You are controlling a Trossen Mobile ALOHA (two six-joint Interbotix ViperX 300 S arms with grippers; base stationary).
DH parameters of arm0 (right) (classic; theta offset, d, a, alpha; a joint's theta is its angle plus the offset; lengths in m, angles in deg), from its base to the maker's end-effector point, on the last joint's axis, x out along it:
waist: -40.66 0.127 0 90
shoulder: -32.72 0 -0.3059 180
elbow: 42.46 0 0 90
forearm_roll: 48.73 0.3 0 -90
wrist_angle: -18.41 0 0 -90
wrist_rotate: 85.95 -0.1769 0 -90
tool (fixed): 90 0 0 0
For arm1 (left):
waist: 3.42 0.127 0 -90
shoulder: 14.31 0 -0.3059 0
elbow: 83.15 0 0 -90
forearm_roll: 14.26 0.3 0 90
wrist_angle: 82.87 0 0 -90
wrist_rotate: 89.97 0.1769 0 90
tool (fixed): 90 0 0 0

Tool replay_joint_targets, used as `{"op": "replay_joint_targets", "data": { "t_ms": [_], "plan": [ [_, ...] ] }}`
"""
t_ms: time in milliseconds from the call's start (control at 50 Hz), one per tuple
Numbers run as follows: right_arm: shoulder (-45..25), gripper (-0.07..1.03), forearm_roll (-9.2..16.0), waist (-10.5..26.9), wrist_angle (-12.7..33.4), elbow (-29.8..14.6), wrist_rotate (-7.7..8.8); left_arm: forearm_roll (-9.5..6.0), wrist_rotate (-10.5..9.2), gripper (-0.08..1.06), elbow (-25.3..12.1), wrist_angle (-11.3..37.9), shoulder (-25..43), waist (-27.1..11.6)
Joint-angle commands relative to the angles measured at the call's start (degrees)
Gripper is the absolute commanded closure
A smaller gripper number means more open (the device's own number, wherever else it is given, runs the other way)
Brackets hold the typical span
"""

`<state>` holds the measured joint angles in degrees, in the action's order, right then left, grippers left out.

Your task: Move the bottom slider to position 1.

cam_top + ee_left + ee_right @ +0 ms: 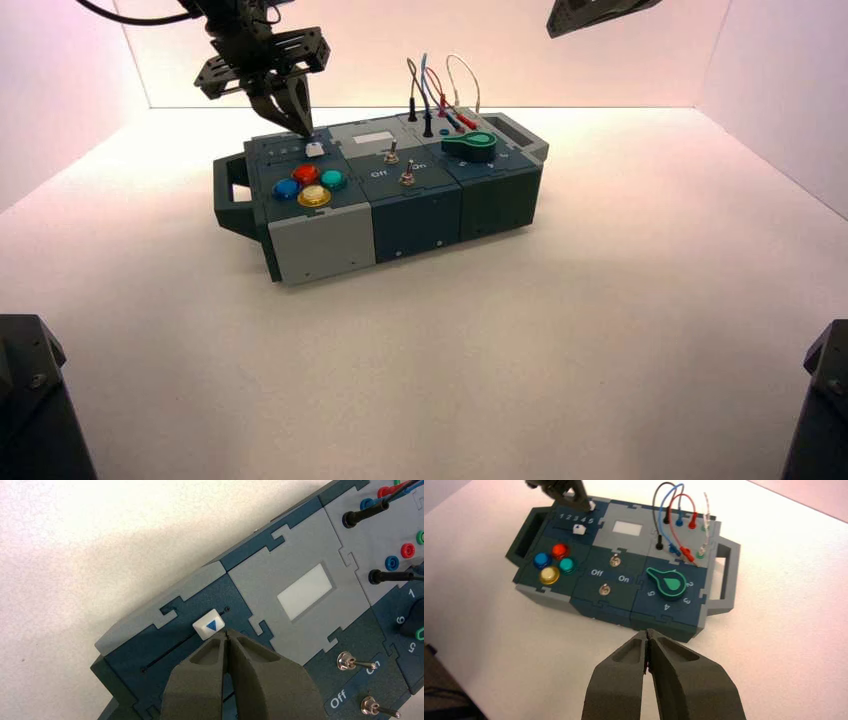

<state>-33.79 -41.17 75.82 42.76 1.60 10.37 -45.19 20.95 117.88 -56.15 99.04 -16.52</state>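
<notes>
Two white sliders are sitting close to the left gripper [304, 132], which is pointing down over the left section of the box [415, 190] with its fingers pressed together, gripping nothing. The top slider [208, 624] is resting just beside those fingertips, its blue triangle showing, near one end of its slot. The bottom slider [579, 529] is lying on the near side of the left gripper, its cap standing by the 3 and 4 of the printed row, not at 1. Farther toward the near side from that gripper, four round buttons are clustering: red [306, 174], blue [286, 189], green [333, 180] and yellow [314, 196]. To the gripper's right, a pale display window [374, 138] is lying in a grey panel, and two metal toggle switches [391, 155] are standing nearer the robot than the window. Still farther right of it, a green knob [469, 147] is sitting on the box, with black, blue, red and white wires [424, 88] looping up beyond it. The right gripper [648, 632] is waiting apart from the left one, closed and holding nothing, while the tabletop [430, 370] is carrying the box beneath the left gripper.
</notes>
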Motion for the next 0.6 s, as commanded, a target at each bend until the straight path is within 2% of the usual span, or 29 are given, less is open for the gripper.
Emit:
{"op": "replay_joint_targets", "data": {
  "t_ms": [20,100,560,600],
  "plan": [
    [-0.26,0.98,3.16,0.35,0.26,-1.93,3.25,0.18,0.26,1.01,-0.53,-0.18,-2.46,0.35],
    [-0.70,0.98,4.22,0.35,0.35,-2.02,4.75,0.26,0.26,1.01,-0.44,-0.09,-2.37,0.44],
    [-3.34,0.98,4.57,-0.26,0.97,-2.46,5.27,0.53,0.53,1.01,0.26,0.35,-3.25,3.43],
    [-3.43,0.98,4.48,-0.26,0.88,-2.46,5.27,0.18,0.44,1.01,0.00,1.05,-3.52,3.25]
  ]
}}
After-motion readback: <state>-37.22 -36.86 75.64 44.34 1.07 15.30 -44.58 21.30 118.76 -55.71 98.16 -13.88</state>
